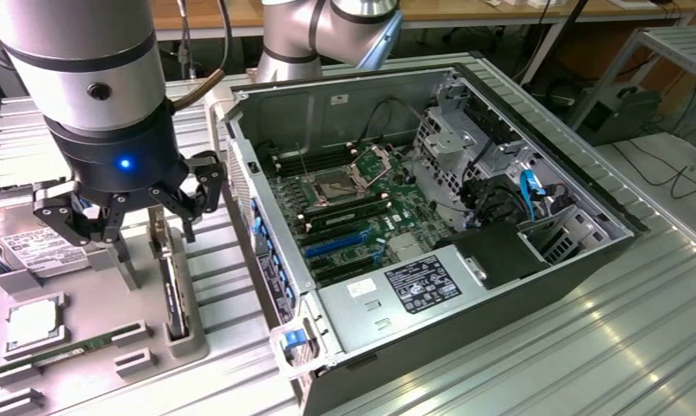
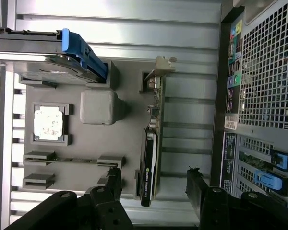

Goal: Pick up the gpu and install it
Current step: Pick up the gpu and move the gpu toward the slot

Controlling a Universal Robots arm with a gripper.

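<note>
The gpu (image 1: 171,290) is a thin dark card standing on its long edge in a slot of the grey parts tray (image 1: 94,299), at the exterior view's left. In the wrist view the gpu (image 2: 150,153) runs lengthwise, with its silver bracket (image 2: 163,67) at the far end. My gripper (image 1: 157,247) hangs just above the card. Its black fingers (image 2: 113,184) stand wide apart, one on each side of the card's near end, and neither touches it. My gripper (image 2: 153,187) is open and holds nothing.
The open computer case (image 1: 625,217) lies beside the tray, its motherboard (image 1: 360,208) exposed; its perforated back panel (image 2: 261,72) shows in the wrist view. On the tray lie a silver hard drive (image 1: 42,247), a processor chip (image 1: 29,322) and a green memory stick (image 1: 70,351).
</note>
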